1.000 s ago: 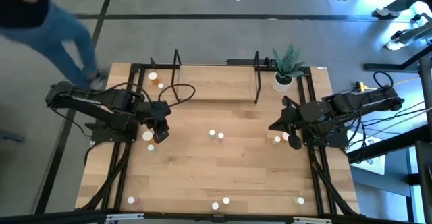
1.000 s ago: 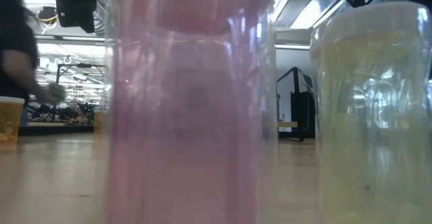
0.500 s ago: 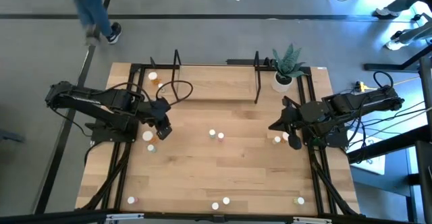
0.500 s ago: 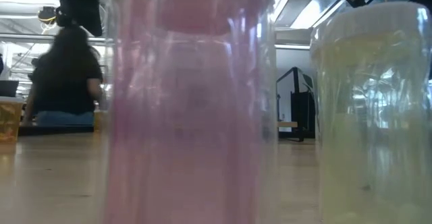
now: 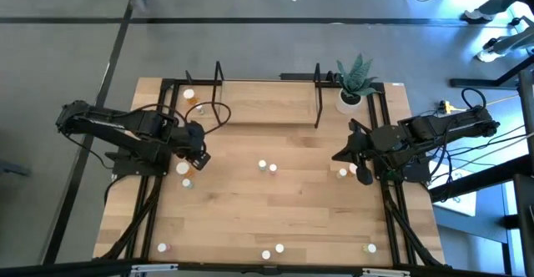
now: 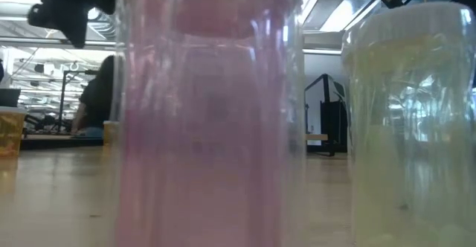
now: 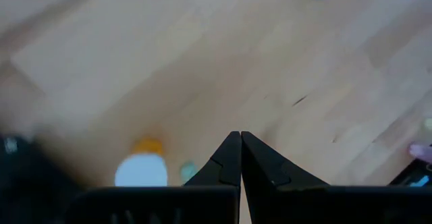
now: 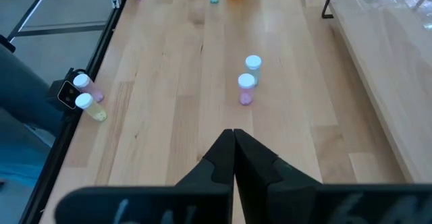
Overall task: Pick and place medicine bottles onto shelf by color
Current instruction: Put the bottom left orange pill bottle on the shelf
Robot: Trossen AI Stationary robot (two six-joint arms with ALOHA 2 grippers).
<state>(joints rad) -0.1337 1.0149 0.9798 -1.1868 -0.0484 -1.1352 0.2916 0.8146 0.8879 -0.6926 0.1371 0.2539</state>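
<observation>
Small white-capped medicine bottles stand scattered on the wooden table. A pink one (image 8: 246,88) and a pale one (image 8: 252,63) stand at the centre. An orange one (image 7: 141,170) and a green one (image 7: 188,170) stand just below my left gripper (image 5: 200,153), which hangs shut above the table's left part, holding nothing. My right gripper (image 5: 336,157) hovers shut at the right, with two bottles (image 5: 346,172) beside it. The shelf (image 5: 267,106), a light board between black loops, stands at the far edge; two bottles (image 5: 193,100) stand by its left end.
A potted plant (image 5: 354,83) stands at the far right corner. Several bottles (image 5: 273,251) stand along the near edge; a pink one (image 6: 208,113) and a pale one (image 6: 409,128) fill the low view. A black frame (image 5: 150,202) borders the table. A person (image 6: 97,98) shows beyond it.
My left gripper has rolled about its own axis and tipped more steeply downward, staying shut above the same spot. A person has walked away past the table's far left corner.
</observation>
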